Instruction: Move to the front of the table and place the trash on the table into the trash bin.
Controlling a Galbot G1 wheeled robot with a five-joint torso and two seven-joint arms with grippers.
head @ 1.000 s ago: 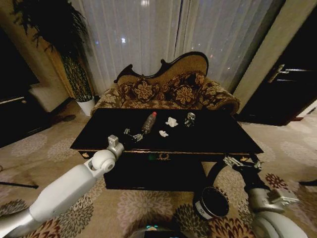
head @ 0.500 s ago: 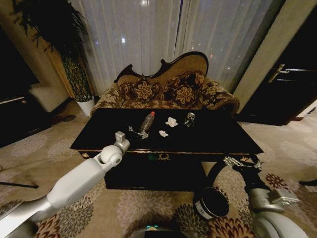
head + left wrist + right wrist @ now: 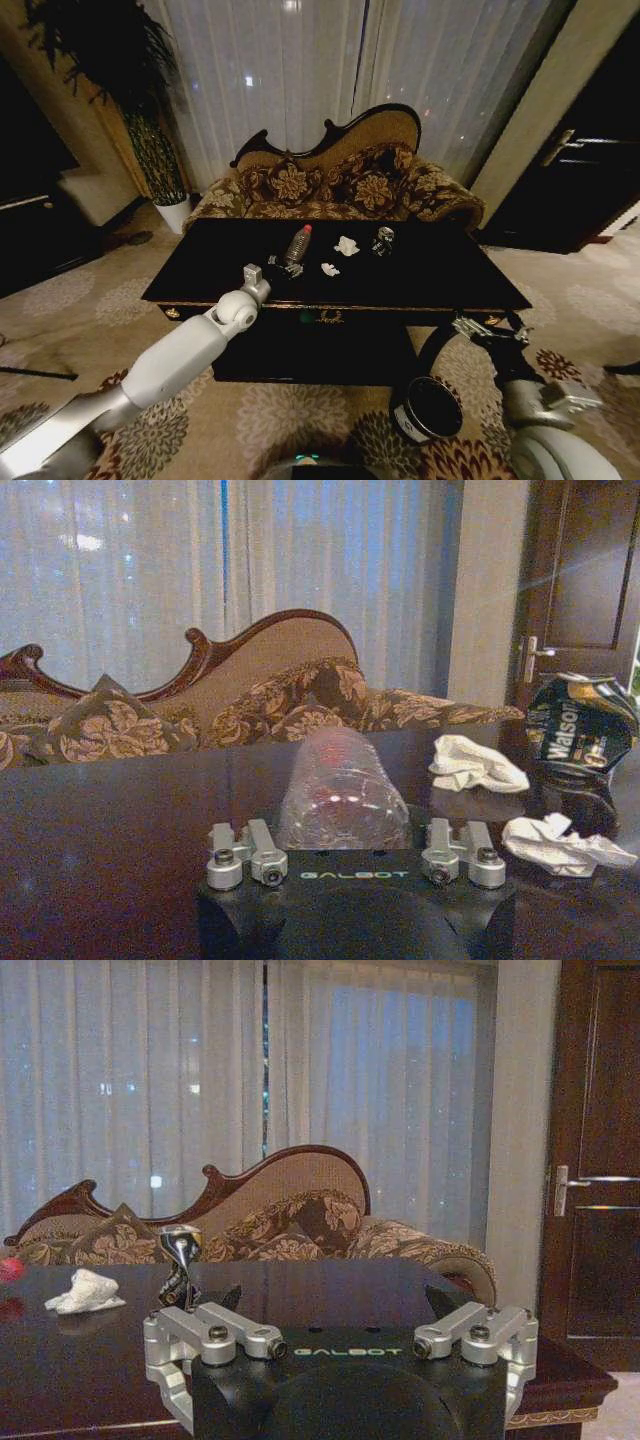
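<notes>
The left tool (image 3: 350, 865) stands with jaws apart around the base of the clear plastic bottle (image 3: 296, 247), mid-desk (image 3: 440, 285). Empty and crushable, probably slippery; grip its ribbed body gently. The right tool (image 3: 345, 1350) idles apart off the desk's front right corner.

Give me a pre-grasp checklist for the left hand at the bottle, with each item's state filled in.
1. Left hand lined up with the bottle: ok, bottle base sits between its open fingers.
2. Fingers closed on the bottle: not ok, still apart.
3. Paper wads and crushed can outside the fingers: ok, off to one side.
4. Trash bin reachable: cannot tell; it stands on the floor by the right hand.
5. Right hand out of the way: ok, open, off the table front edge.
</notes>
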